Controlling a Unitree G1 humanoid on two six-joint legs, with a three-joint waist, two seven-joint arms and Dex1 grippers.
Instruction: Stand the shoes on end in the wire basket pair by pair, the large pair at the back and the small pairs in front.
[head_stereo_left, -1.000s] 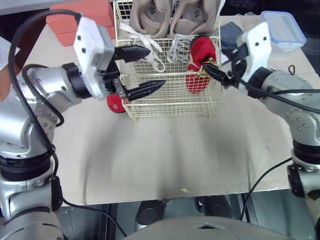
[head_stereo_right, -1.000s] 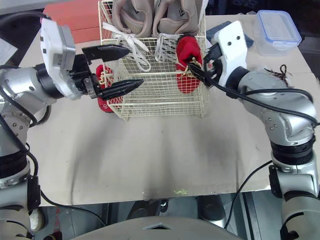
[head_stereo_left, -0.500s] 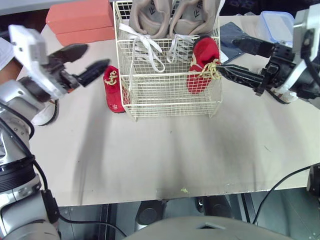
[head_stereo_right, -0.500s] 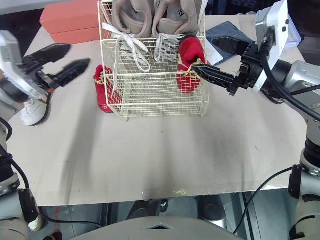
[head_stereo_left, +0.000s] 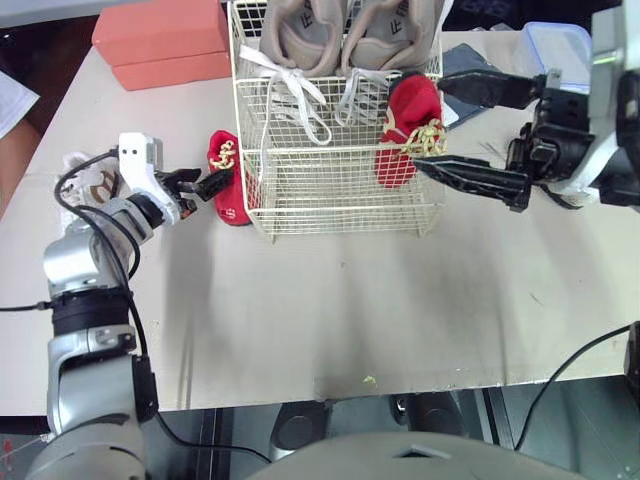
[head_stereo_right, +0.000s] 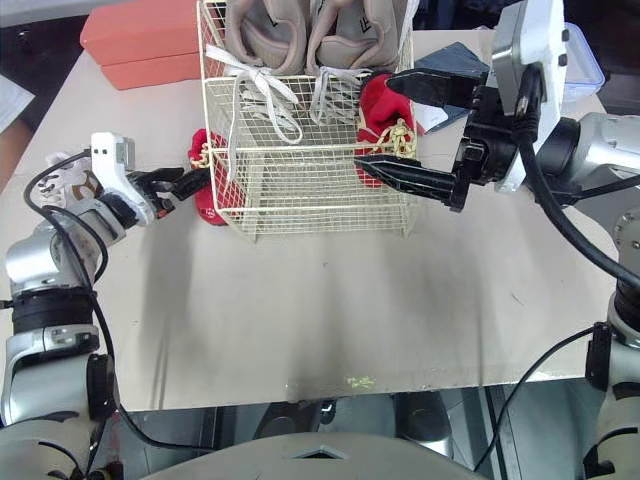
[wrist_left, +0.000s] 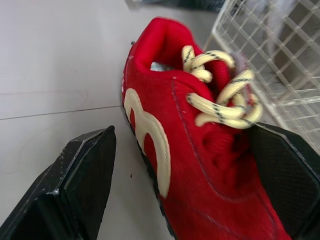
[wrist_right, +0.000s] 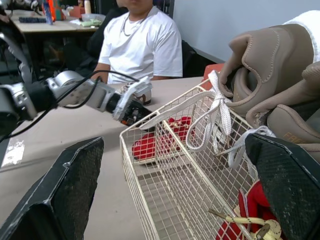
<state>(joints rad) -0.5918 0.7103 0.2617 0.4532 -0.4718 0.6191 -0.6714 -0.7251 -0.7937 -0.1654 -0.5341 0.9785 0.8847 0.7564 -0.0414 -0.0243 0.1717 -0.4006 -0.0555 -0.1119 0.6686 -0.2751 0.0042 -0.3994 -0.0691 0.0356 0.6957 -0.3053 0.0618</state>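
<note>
One red shoe (head_stereo_left: 228, 190): lying outside wire basket (head_stereo_left: 340, 195) at 9 o'clock, long axis running 12-to-6.
Left gripper (head_stereo_left: 205, 183): fingers spreading, straddling it.
Right gripper (head_stereo_left: 432, 123): gaping wide.

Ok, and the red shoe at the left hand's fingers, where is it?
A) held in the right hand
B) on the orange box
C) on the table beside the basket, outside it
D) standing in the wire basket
C: the red shoe sits on the table just outside the wire basket, between the open fingers of the left hand.
</note>
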